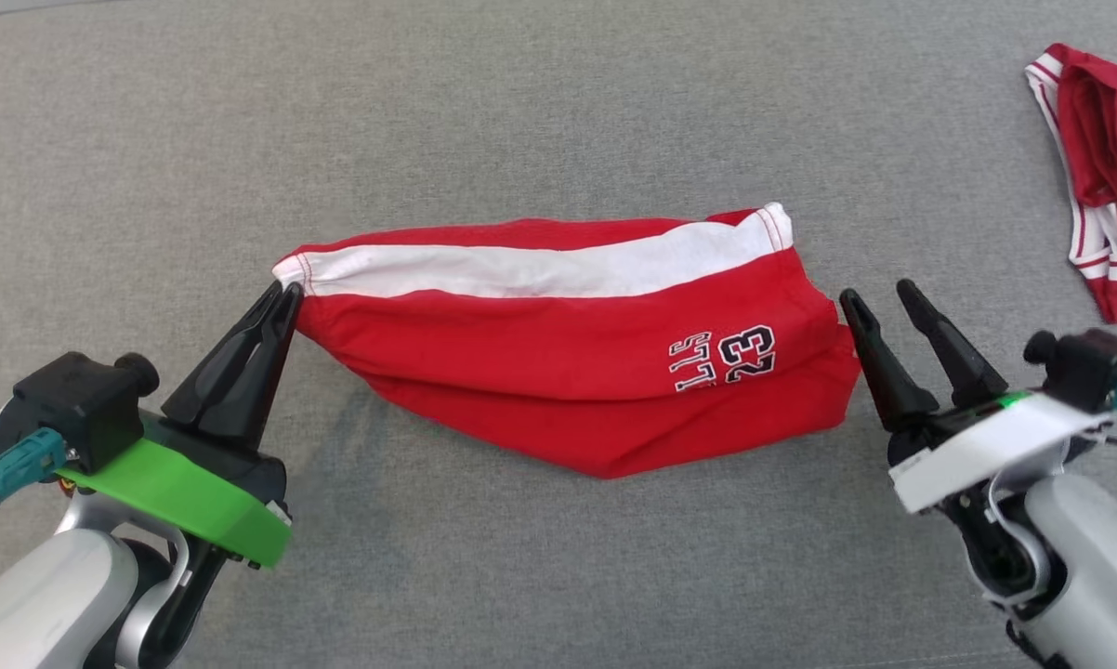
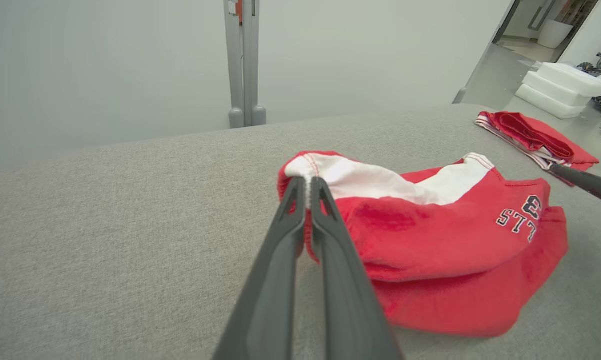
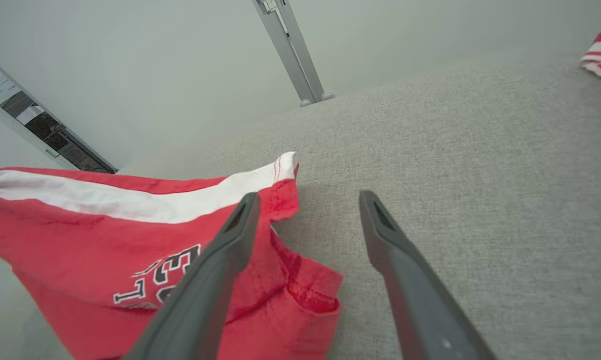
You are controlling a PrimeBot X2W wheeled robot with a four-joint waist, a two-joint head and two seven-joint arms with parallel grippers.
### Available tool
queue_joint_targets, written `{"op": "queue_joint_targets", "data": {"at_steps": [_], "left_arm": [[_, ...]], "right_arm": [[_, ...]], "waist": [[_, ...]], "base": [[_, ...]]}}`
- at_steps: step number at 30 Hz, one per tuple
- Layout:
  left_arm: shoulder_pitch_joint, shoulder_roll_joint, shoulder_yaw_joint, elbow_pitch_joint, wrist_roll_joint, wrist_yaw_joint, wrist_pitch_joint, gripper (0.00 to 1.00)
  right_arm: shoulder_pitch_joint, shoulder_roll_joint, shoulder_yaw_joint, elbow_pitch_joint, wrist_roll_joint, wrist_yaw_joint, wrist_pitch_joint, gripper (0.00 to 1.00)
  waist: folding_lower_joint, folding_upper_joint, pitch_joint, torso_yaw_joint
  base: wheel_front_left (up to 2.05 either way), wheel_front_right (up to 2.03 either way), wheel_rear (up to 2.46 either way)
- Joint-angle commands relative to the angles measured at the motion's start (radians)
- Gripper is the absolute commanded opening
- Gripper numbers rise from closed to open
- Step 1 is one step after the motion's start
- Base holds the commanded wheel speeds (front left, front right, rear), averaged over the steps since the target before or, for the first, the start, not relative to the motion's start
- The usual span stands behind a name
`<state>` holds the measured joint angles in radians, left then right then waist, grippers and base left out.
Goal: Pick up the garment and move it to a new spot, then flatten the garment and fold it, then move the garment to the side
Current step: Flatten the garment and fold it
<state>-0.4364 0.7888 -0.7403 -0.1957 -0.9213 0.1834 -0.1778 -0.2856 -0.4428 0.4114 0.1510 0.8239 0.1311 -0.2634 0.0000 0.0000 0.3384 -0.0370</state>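
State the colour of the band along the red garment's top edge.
White band on the red garment; clearest in the head view.

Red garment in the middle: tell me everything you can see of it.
The garment is red cloth with a white stripe along its far edge and a dark-and-white print, 23 beside letters, sideways in the head view. It lies bunched and creased, drawn out left to right on the grey cover. The left gripper is shut on its left corner at the stripe's end; the open right gripper stands at its right edge, contact unclear.
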Motion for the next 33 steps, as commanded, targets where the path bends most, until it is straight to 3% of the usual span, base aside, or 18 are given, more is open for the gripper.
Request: {"op": "queue_joint_targets", "data": {"at_steps": [1,7,16,17,19,20,24,25,26,33], "left_arm": [[0.011,-0.007,0.002,0.008,0.001,-0.009,-0.009,0.00],[-0.012,-0.042,-0.013,0.054,0.007,-0.039,-0.025,0.00],[-0.047,-0.095,-0.037,0.111,0.024,-0.072,-0.036,0.00],[-0.050,-0.099,-0.038,0.116,0.024,-0.075,-0.037,0.00],[-0.053,-0.104,-0.042,0.123,0.025,-0.078,-0.036,0.00],[-0.054,-0.107,-0.043,0.128,0.026,-0.079,-0.037,0.00],[-0.061,-0.113,-0.045,0.137,0.024,-0.086,-0.039,0.00],[-0.062,-0.112,-0.045,0.140,0.022,-0.088,-0.037,0.00],[-0.065,-0.111,-0.044,0.143,0.020,-0.087,-0.036,0.00],[-0.090,-0.126,-0.018,0.127,-0.033,-0.119,-0.031,0.00]], "right_arm": [[-0.051,-0.033,0.042,0.005,0.072,-0.001,0.025,1.00],[-0.262,-0.198,0.211,-0.019,0.391,-0.001,0.210,1.00],[-0.404,-0.284,0.337,0.027,0.512,-0.001,0.309,1.00],[-0.411,-0.287,0.350,0.030,0.517,-0.001,0.315,0.95],[-0.426,-0.288,0.374,0.035,0.532,-0.001,0.318,0.74],[-0.432,-0.290,0.386,0.037,0.536,-0.001,0.318,0.49],[-0.454,-0.292,0.425,0.039,0.559,-0.001,0.305,0.38],[-0.459,-0.293,0.434,0.038,0.564,-0.001,0.306,0.15],[-0.465,-0.293,0.443,0.035,0.569,-0.001,0.302,0.00],[-0.508,-0.316,0.443,0.002,0.595,-0.001,0.192,0.00]], "waist": [[0.0000,0.0000,0.021,0.025],[0.0000,0.0000,0.037,0.052],[0.0000,0.0000,0.052,0.098],[0.0000,0.0000,0.053,0.100],[0.0000,0.0000,0.055,0.104],[0.0000,0.0000,0.056,0.105],[0.0000,0.0000,0.057,0.105],[0.0000,0.0000,0.057,0.104],[0.0000,0.0000,0.057,0.102],[0.0000,0.0000,0.057,0.079]], "base": [[0.00,0.00,0.00],[0.00,0.00,0.00],[0.00,0.00,0.00],[0.00,0.00,0.00],[0.00,0.00,0.00],[0.00,0.00,0.00],[0.00,0.00,0.00],[0.00,0.00,0.00],[0.00,0.00,0.00],[0.00,0.00,0.00]]}}
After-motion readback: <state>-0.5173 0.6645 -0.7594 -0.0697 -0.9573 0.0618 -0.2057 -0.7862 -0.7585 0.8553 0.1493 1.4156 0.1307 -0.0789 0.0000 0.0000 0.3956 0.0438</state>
